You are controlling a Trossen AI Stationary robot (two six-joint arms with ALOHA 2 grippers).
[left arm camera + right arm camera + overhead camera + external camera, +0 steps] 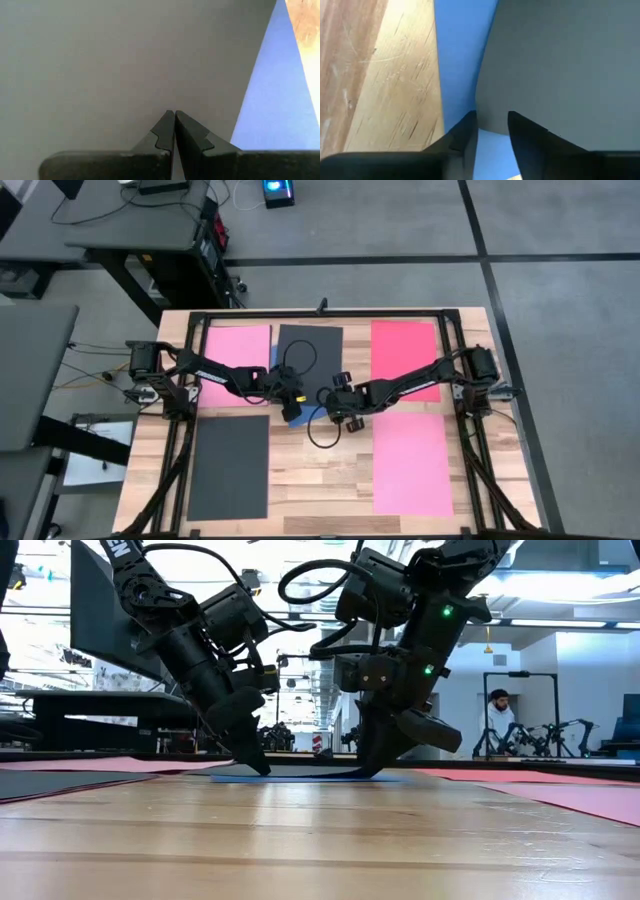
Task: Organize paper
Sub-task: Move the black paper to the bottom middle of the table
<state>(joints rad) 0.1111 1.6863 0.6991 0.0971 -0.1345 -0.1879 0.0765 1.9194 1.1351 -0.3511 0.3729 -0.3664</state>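
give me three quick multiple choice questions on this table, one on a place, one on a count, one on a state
1. Where does the thin blue paper sheet lie?
A on the red sheet
B partly under the middle dark grey paper sheet
C off the table

2. How many flat pink paper sheets are there?
A two
B one
C four

3. The left end effector is:
A wide open
B holding a cup
C shut

Answers: B, blue peeks out beneath the grey edge; A, one on the left side, one on the right; C, its fingers meet in the left wrist view.

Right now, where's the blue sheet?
High view: the blue sheet lies mid-table, mostly under the dark sheet, between the left gripper and right gripper.
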